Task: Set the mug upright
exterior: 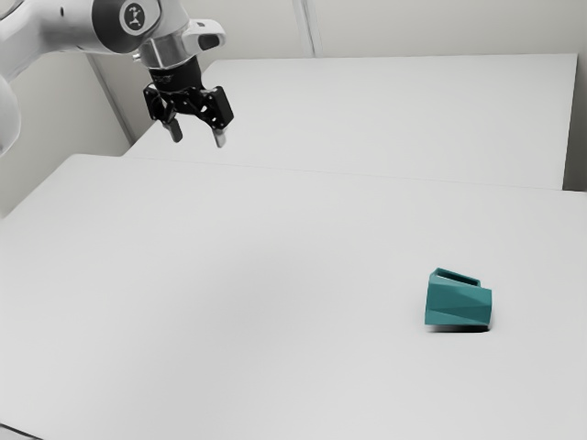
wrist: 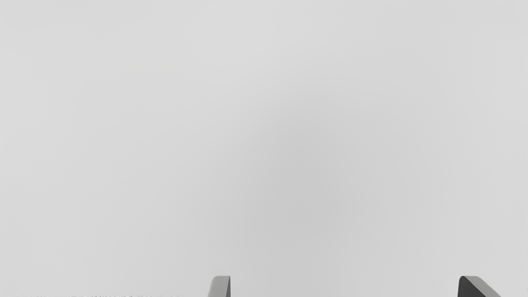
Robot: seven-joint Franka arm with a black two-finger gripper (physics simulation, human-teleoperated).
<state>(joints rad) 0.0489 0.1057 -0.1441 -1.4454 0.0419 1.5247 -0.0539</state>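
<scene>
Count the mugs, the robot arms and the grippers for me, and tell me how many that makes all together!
Teal mug, lying on its side: 1
White robot arm: 1
Black two-finger gripper, open: 1
Total: 3

1 faceted teal mug (exterior: 458, 303) is lying on its side on the white counter (exterior: 229, 302), toward the exterior view's right, its handle (exterior: 459, 275) pointing upward.
</scene>
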